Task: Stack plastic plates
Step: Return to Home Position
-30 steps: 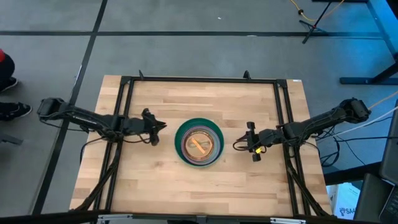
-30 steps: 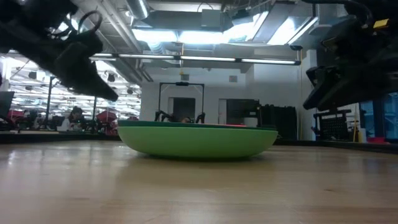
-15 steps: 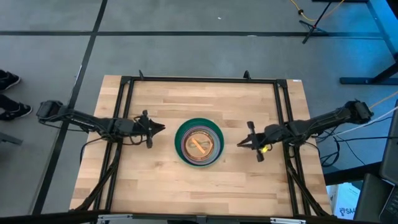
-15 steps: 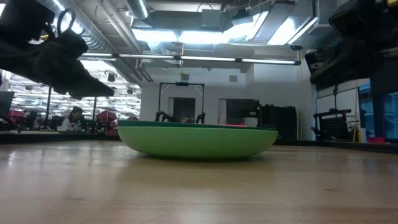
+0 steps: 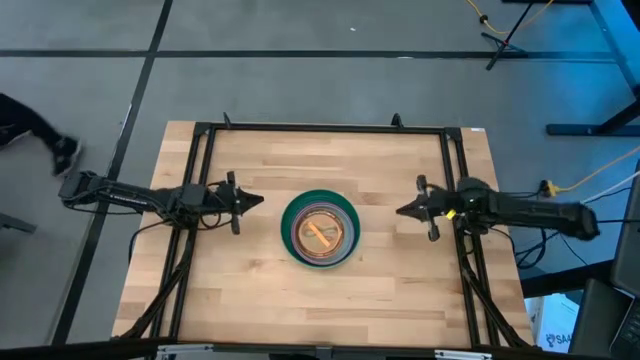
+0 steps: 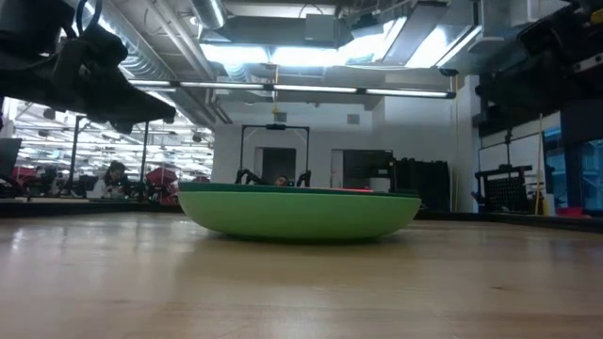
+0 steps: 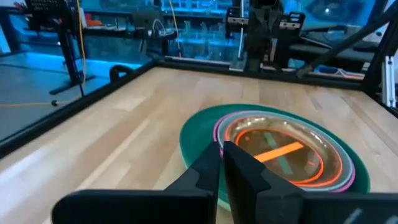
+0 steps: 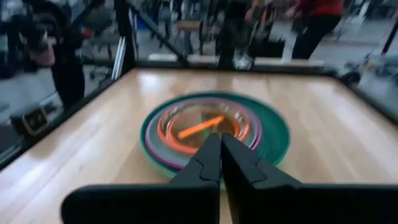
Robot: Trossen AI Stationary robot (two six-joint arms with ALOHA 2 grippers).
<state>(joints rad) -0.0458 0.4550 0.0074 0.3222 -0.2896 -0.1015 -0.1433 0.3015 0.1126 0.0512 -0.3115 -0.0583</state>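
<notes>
The plastic plates (image 5: 319,229) sit nested in one stack at the table's middle, and its green underside (image 6: 299,215) rests on the wood. A dark green rim (image 7: 199,134) is outermost. Inside it are a magenta ring (image 8: 152,140) and orange translucent plates (image 7: 280,152) with an orange stripe across the top. My left gripper (image 5: 262,201) hovers shut left of the stack, pointing at it, and is also seen as the left gripper (image 7: 221,149) in its wrist view. My right gripper (image 5: 398,211) hovers shut right of the stack, seen too as the right gripper (image 8: 219,138). Neither touches a plate.
A black frame rail (image 5: 300,128) borders the wooden table top along its far side, with rails down the left and right sides where the arms cross. A person's leg and shoe (image 5: 50,140) show on the floor beyond the table's left edge.
My right gripper has shut its partly open fingers and drawn back from the stack toward the table's right edge, a little toward the far edge. My left gripper has pulled back slightly toward the left edge and risen. The stack has stayed where it was.
</notes>
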